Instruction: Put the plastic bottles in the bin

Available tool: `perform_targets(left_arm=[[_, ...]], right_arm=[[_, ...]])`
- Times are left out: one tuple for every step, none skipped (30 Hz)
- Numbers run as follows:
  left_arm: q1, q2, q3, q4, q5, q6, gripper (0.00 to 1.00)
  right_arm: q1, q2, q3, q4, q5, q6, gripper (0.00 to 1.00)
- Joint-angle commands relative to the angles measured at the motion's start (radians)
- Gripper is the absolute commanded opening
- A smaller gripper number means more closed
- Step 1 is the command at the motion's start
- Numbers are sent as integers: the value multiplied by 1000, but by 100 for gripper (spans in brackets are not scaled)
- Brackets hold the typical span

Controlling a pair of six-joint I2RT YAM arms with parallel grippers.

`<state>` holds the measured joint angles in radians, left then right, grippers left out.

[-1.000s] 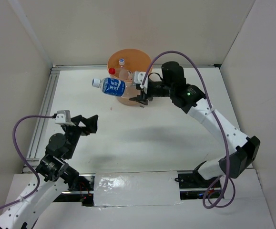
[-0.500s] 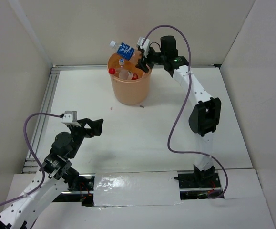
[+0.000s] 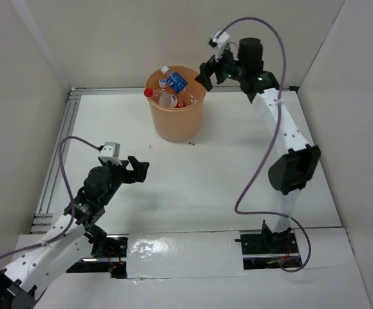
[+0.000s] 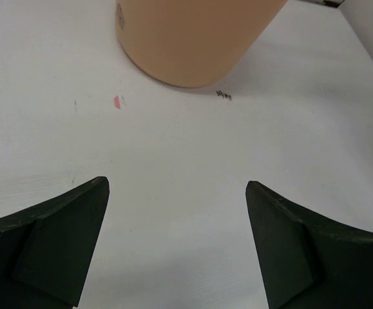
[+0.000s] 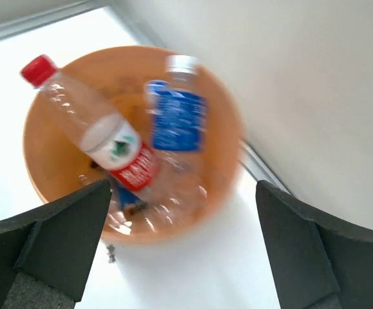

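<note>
From above, the bin (image 3: 176, 122) stands upright at the far side of the white table (image 3: 212, 180), close to the back wall. Several plastic bottles lie heaped inside it, among them a blue-labelled bottle (image 3: 178, 81) near the far rim and a red-capped bottle (image 3: 151, 93) leaning towards the left rim. The right gripper (image 3: 206, 73) hangs in the air just right of the bin's rim, above its height, its arm stretched out along the right side of the table. The left gripper (image 3: 138, 168) hangs well above the left part of the table, well apart from the bin, with its fingers spread. In the left wrist view, the left gripper (image 4: 176, 185) is wide apart with only bare table between its two dark fingers (image 4: 57, 244). The lower wall of the bin (image 4: 192, 38) fills the top of this view, with a small red mark (image 4: 116, 101) and a dark speck (image 4: 223, 95) on the table near its base. In the right wrist view, somewhat blurred, the right gripper (image 5: 183, 187) is spread wide and holds nothing. It looks straight down into the bin (image 5: 29, 145), where the red-capped bottle (image 5: 109, 138), with its red label, lies slantwise beside the blue-labelled bottle (image 5: 176, 119), whose white cap points to the wall.
</note>
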<state>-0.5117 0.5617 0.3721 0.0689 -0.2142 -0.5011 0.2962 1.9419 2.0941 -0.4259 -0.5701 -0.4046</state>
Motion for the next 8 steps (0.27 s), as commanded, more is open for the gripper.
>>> perform_targets(left_arm=[[4,90,99,111,62,29,100],[4,136,108,121,62,29,100],[4,154,108,135,74,39,100],[4,170,108,169,88,39,100],[4,185,108,187,88,39,100],[4,214,117,204,99,53,100],[4,231,128,215,110,62,100],[4,251,139,224,110,62,100]], right_arm=[[-61,-190,-93,-11,304,187,100],[-75,-222,-142,-37,358,202,100],[-75,-295,-258,-46,402,239,100],[-86,-332,-319,-57,432,239,100],[-97,-372,-386,-57,470,251,100],[-106,-453,-454,-45,470,251,100],[-118,-495,-588,-45,470,251,100],[-129,-536,-661,-21,483,268,100]])
